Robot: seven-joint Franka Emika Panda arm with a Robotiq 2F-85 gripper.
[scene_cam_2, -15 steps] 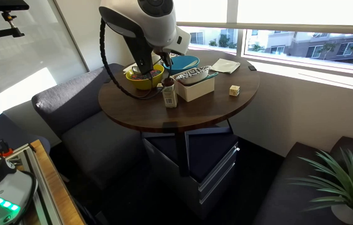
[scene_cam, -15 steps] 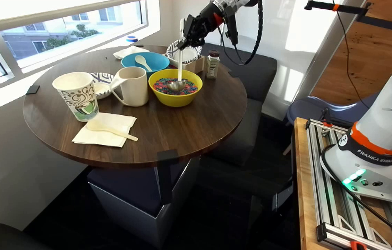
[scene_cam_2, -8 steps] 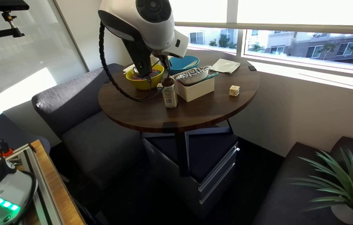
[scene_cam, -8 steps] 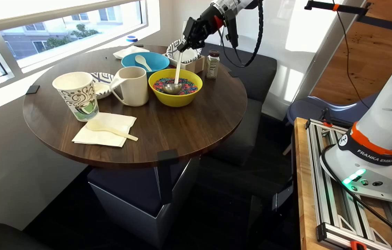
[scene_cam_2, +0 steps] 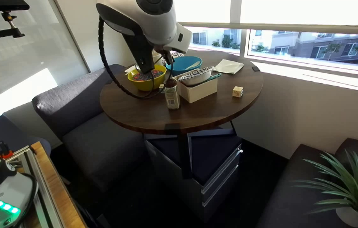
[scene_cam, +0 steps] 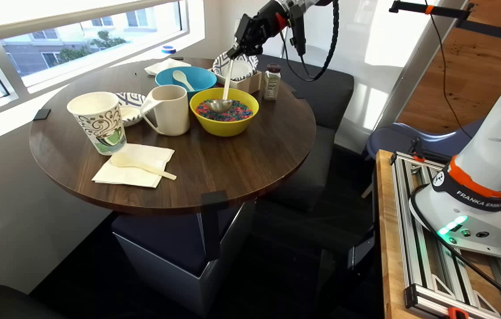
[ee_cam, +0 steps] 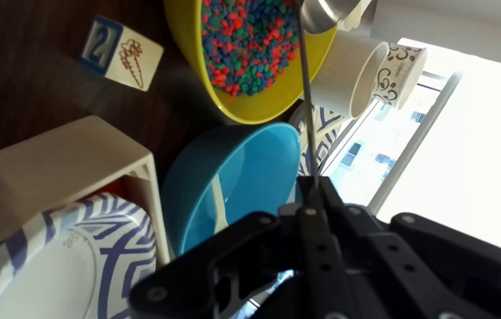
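over the yellow bowl (scene_cam: 224,128), ladle (scene_cam: 228,82) slants scoop-down.

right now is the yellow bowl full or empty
Partly full: colored bits lie in the yellow bowl, bare inner wall showing above them.

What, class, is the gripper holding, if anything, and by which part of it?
The gripper holds the ladle by the upper part of its handle.

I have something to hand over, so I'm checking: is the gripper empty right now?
No: in the wrist view, the gripper is closed on the long handle of a ladle.
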